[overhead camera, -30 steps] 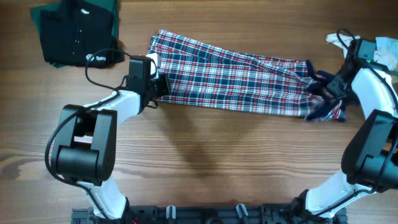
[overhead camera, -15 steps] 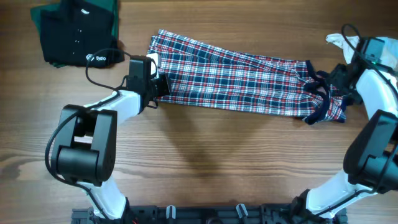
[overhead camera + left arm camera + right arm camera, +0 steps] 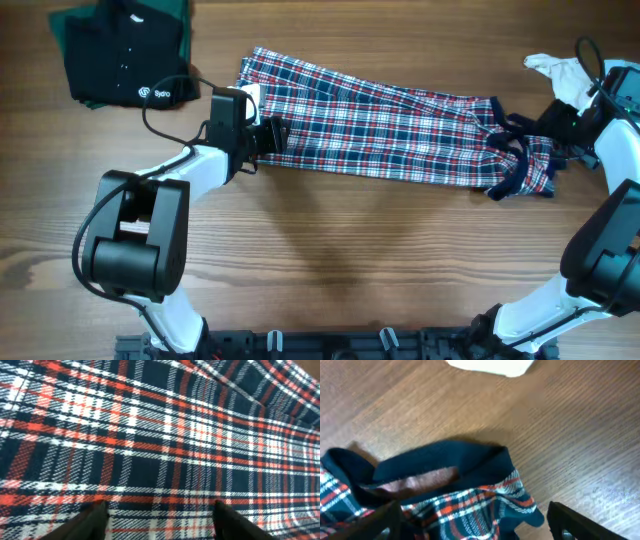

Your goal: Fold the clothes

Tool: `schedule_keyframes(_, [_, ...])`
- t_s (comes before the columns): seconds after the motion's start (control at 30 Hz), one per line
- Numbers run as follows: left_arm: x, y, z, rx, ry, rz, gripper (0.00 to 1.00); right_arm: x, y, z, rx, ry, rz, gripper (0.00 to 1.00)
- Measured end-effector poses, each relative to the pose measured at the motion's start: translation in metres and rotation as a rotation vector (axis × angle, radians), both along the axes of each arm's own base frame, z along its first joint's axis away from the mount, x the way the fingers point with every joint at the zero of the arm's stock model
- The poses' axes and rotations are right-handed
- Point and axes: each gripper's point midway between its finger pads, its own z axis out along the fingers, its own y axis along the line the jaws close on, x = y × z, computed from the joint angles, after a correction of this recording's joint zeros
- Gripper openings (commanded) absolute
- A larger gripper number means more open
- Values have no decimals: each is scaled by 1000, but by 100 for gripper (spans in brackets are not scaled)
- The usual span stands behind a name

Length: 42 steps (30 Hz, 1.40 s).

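**Both hands standing apart at the ends of the plaid shirt**

Nearest the robot's base, a bare stretch of the wooden table (image 3: 330,260) is showing between the two arms. The arms are reaching away from the base toward a long band of cloth.

The left hand (image 3: 268,135) is hovering at the left end of the plaid shirt (image 3: 390,130). In the left wrist view its fingers (image 3: 95,517) are standing well apart. Red, white and navy checks are lying flat between them, and nothing is being pinched.

The right hand (image 3: 558,133) is sitting at the opposite end, just beside the bunched corner of the shirt. In the right wrist view its fingers (image 3: 570,520) are spread wide. The navy trim (image 3: 445,460) is curling up from the wood between them, loose rather than clamped.

The shirt itself is lying across the middle of the table as a long, narrow strip. It is slanting slightly, with its left end farther from the base than its right. The right end is rumpling into dark folds.

Farther away, at the far left corner, a black garment (image 3: 120,60) with a small white logo (image 3: 155,95) is resting well apart from the shirt. At the far right, an off-white cloth (image 3: 555,68) is lying just beyond the right hand.
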Motion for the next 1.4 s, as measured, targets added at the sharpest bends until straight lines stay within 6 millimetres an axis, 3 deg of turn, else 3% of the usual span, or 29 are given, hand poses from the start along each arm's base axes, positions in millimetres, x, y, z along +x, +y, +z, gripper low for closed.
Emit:
schedule_keyframes(0.2, [2,0,1,0,-11,0,75,-22,8,-9,31,100,44,100])
schedule_keyframes(0.33, [2,0,1,0,-12,-1,76,-43,28,-28,174,179,142,100])
schedule_keyframes(0.5, [2,0,1,1,-12,0,76,-56,49,-47,287,240,234,100])
schedule_keyframes(0.63, [2,0,1,2,-13,1,76,-56,51,-50,294,244,263,100])
schedule_keyframes(0.73, [2,0,2,2,-13,1,76,-53,50,-50,287,230,266,91])
schedule_keyframes(1.0, [2,0,1,2,-12,1,76,-28,41,-48,267,132,209,25])
schedule_keyframes(1.07, [2,0,1,2,-11,1,76,-18,35,-47,244,93,196,13])
schedule_keyframes(1.2, [2,0,1,2,-11,1,76,-13,28,-47,217,79,151,4])
schedule_keyframes(1.4, [2,0,1,2,-11,1,76,-10,26,-46,214,66,120,5])
